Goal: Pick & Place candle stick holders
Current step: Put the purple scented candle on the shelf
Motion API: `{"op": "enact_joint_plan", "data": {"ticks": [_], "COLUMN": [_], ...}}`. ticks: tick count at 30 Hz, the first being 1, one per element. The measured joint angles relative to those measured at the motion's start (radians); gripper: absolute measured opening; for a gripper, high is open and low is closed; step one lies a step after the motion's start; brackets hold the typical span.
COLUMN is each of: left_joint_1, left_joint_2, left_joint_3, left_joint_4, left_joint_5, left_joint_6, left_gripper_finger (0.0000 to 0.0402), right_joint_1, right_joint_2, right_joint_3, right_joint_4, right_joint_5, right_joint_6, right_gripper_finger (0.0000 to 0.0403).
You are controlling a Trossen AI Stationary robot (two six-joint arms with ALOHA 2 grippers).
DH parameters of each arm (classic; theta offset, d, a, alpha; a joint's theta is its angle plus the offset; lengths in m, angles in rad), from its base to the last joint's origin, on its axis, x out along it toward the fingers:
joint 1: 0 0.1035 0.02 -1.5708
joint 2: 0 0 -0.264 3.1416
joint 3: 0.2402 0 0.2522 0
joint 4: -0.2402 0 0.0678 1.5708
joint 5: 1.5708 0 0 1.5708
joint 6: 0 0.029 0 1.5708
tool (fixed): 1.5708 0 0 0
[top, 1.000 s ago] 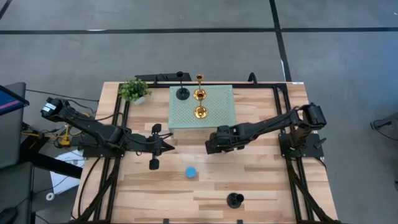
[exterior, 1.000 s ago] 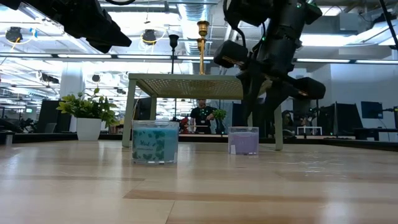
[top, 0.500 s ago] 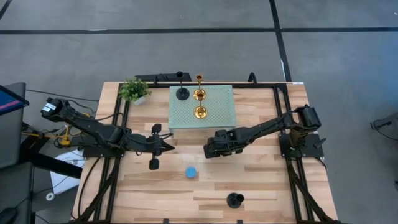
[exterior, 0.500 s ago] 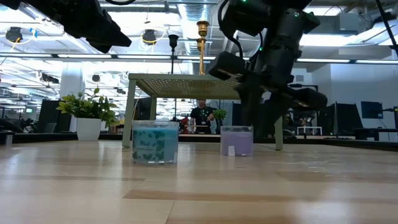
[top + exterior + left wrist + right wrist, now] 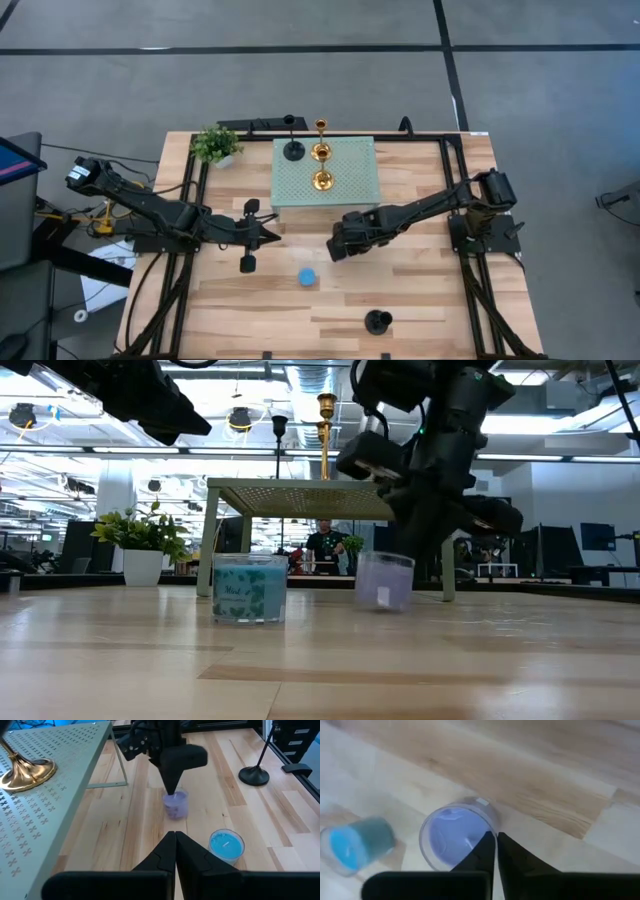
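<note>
The lilac candle stick holder (image 5: 455, 837), a stubby glass pot, sits tilted in front of the mint-green stand (image 5: 350, 175), with my right gripper (image 5: 493, 840) shut on it. The blue holder (image 5: 308, 277) stands on the table nearby. Two gold holders (image 5: 321, 150) (image 5: 322, 180) and a black one (image 5: 293, 148) stand on the stand's top. Another black holder (image 5: 377, 321) stands by the near edge. My left gripper (image 5: 275, 232) hovers shut left of centre, holding nothing. My right gripper pinches the lilac holder's rim (image 5: 492, 826) at one spot, one finger over the hollow inside and one outside the wall. The fingers come from above, pointing down (image 5: 172, 790). The holder (image 5: 385, 580) tilts below them; whether its base has left the table I cannot tell.
A small potted plant (image 5: 216, 145) stands at the far left corner beside the stand. The stand's legs (image 5: 208, 550) rise just behind the lilac holder. Bare wood lies between the blue holder and the black holder at the near edge.
My right gripper has moved toward the near edge and a little left, come down on the lilac holder and shut on its rim. The holder has slid a little toward the blue one and now tilts instead of standing upright.
</note>
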Motion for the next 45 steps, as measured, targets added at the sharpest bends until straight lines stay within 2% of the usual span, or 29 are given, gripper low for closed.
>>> {"op": "enact_joint_plan", "data": {"ticks": [5,17,20,24,29,38,45], "left_joint_1": [0.000,0.000,0.000,0.000,0.000,0.000,0.000], "left_joint_2": [0.000,0.000,0.000,0.000,0.000,0.000,0.000], "left_joint_3": [0.000,0.000,0.000,0.000,0.000,0.000,0.000], "left_joint_4": [0.000,0.000,0.000,0.000,0.000,0.003,0.003], "left_joint_5": [0.000,0.000,0.000,0.000,0.000,0.000,0.000], "left_joint_6": [0.000,0.000,0.000,0.000,0.000,0.000,0.000], "left_gripper_finger": [0.0008,0.0008,0.0008,0.0008,0.0008,0.0008,0.0008], "right_joint_1": [0.007,-0.013,-0.029,-0.064,-0.154,-0.380,-0.529], "right_joint_2": [0.000,-0.038,-0.087,-0.143,-0.184,-0.175,-0.176], "right_joint_3": [0.052,0.311,0.355,0.400,0.451,0.547,0.551], "right_joint_4": [-0.037,-0.307,-0.392,-0.535,-0.633,-0.651,-0.664], "right_joint_5": [-0.014,-0.069,-0.056,0.015,0.045,0.018,0.008], "right_joint_6": [-0.082,-0.301,-0.342,-0.379,-0.473,-0.736,-0.840], "right_gripper_finger": [0.0002,0.0000,0.0000,0.0000,0.0000,0.0000,0.0000]}}
